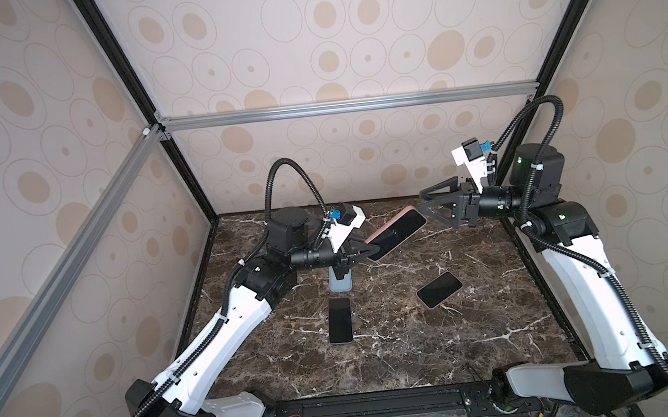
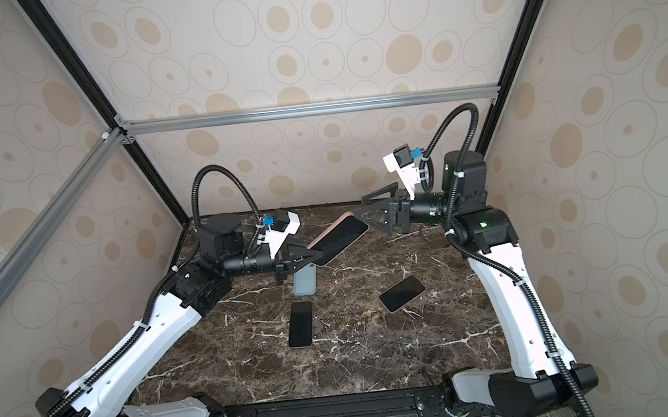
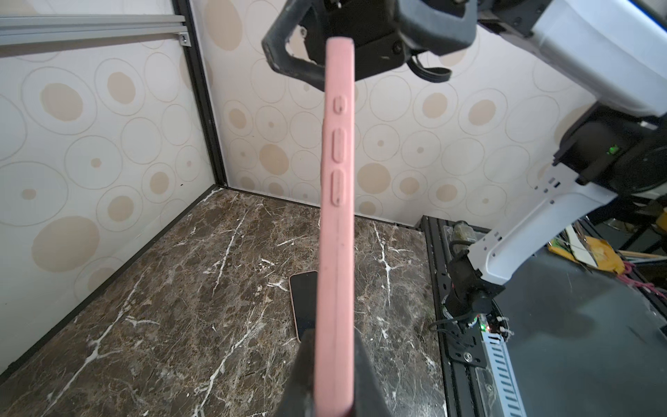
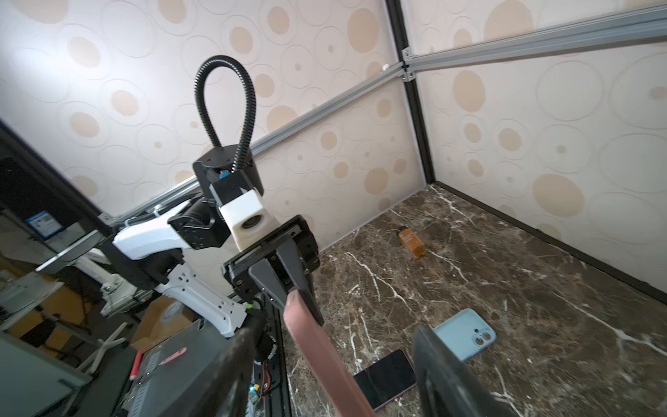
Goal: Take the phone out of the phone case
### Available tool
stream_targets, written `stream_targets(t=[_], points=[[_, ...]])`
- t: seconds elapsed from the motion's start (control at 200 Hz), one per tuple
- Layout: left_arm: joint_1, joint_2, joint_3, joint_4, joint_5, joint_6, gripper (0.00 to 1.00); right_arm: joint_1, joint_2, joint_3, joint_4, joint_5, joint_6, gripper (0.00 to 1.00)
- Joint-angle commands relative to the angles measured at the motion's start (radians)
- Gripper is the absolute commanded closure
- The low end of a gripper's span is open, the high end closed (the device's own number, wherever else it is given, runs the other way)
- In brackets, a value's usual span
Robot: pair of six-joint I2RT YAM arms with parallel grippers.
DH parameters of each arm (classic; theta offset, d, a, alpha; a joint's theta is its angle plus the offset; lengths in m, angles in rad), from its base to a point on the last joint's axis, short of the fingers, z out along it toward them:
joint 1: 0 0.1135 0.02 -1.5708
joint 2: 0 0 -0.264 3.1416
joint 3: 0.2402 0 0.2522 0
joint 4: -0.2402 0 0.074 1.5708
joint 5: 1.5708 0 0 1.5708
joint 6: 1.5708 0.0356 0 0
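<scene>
A phone [image 1: 403, 228] with a dark screen sits in a pink phone case [image 1: 382, 226], held tilted above the table in both top views. My left gripper [image 1: 363, 252] is shut on the case's lower end; the left wrist view shows the pink edge [image 3: 337, 216] pinched between the fingers [image 3: 364, 375]. At the raised far end my right gripper [image 1: 421, 201] stands open. In the right wrist view the case [image 4: 317, 353] passes between its two fingers [image 4: 440, 364] with a gap on each side.
On the marble table [image 1: 400, 349] lie a light blue phone case [image 1: 339, 282] under the left gripper, a bare phone [image 1: 340, 321] in front of it and another phone [image 1: 439, 289] to the right. A small amber bottle [image 4: 411, 242] lies by the wall.
</scene>
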Motion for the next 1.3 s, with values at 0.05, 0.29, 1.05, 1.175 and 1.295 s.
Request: stream_targets(t=[0.05,0.29,1.05,1.175,1.295], points=[[0.005,-0.079,-0.025,0.119,0.065,0.080,1.00,0.000,-0.028,-0.070,0.188,-0.143,0.083,0.29],[0.006,-0.071,-0.023,0.118,0.078,0.087,1.00,0.071,-0.037,-0.066,0.112,-0.122,0.003,0.37],[0.005,-0.096,-0.055,0.170,0.082,0.049,1.00,0.189,-0.020,-0.094,0.225,-0.117,0.119,0.67],[0.005,-0.106,-0.063,0.176,0.062,0.050,1.00,0.189,-0.020,-0.105,0.252,-0.122,0.152,0.72],[0.006,-0.116,-0.070,0.190,0.004,0.062,1.00,0.188,-0.020,-0.107,0.249,-0.103,0.175,0.74]])
